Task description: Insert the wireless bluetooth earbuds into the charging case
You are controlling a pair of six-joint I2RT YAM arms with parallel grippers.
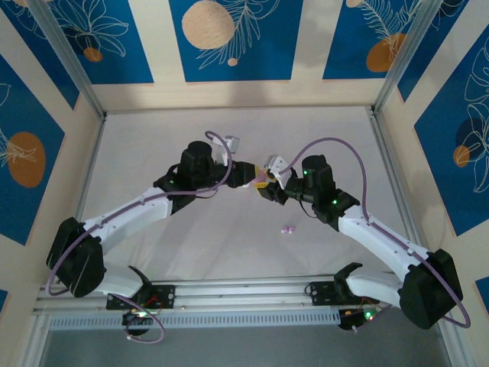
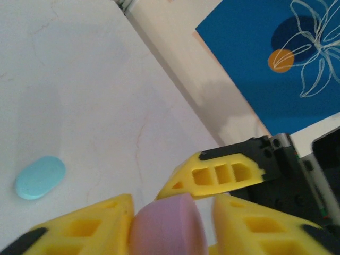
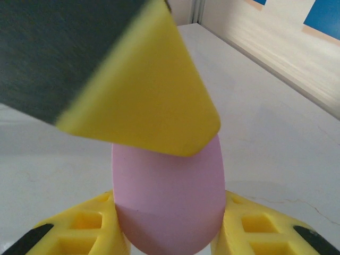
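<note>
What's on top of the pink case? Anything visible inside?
A yellow left finger lies across the top end of the pink case, hiding that end. Right fingers clamp its lower sides. Its inside cannot be seen.

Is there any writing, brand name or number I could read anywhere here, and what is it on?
None: no word, number, brand or sign can be read in any view.
The pink case is plain, with no print showing.
The teal case looks plain too.
The blue wall panels carry only white flower outlines and orange discs, no lettering.
</note>
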